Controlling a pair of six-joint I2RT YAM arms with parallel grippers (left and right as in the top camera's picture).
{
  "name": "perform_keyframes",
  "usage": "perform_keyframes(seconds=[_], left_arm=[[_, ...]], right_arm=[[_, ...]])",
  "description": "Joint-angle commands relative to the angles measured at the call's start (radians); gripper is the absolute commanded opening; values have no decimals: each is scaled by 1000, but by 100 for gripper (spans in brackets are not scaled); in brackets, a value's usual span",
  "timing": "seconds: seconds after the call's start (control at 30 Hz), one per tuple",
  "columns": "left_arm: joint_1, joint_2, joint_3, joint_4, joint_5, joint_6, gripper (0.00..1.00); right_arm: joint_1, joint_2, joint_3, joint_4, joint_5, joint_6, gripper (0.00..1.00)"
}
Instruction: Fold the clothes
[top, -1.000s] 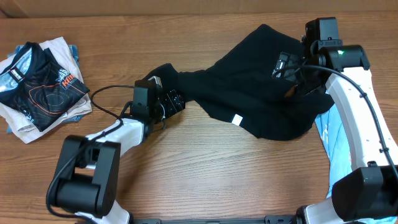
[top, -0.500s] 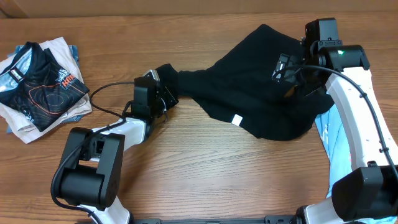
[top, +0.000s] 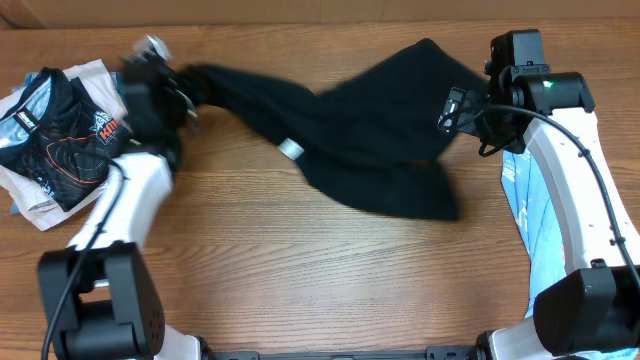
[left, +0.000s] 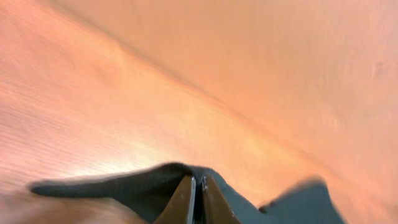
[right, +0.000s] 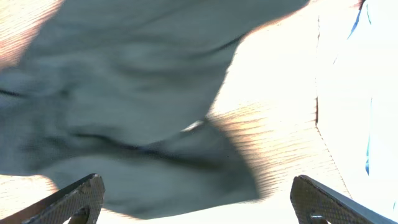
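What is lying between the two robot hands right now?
The black T-shirt. The overhead view shows it stretched out, one end pinched in the left fingers, the other beneath the open right fingers.

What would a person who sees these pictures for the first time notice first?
The black T-shirt stretches across the far half of the table, its left end pinched in the left end effector. A pile of printed shirts sits at the table's left edge.

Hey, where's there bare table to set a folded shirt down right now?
Widest bare table lies in front of the black tee, between left arm and right arm. A narrow strip runs behind it. Crowded: shirt pile far left, blue tee far right.
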Motion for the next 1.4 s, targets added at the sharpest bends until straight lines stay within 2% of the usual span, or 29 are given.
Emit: perform_keyframes(seconds=[0.0,0.17,0.33,0.5,0.63,0.87,1.13,1.27,1.37], left_arm=[[58,-19,117,-89,27,77,100],[59,-19,139,-388,165,76,100],[-9,-18,135,-787,175,77,100],[-153,-18,118,-946,175,76,100],[-286,-18,84,-957,177,26,98],[-465,-18,-48,-941,183,-397,95],[-603,-18,-165,-737,135,-562,85],[-649,-18,-191,-704,34,-643,79],[-665,-18,-204,-697,-3,-673,80]], right_arm=[[-2,-21,17,3,6,8,100],[-2,-21,17,1,6,8,100],[-2,-21,17,-8,6,8,100],[-2,-21,17,-8,6,8,100],[-2,-21,17,-10,6,7,100],[-2,-21,17,-23,6,4,100],[-2,-21,17,-24,6,4,100],[-2,-21,17,-29,6,4,100],[-2,-21,17,-31,6,4,100]])
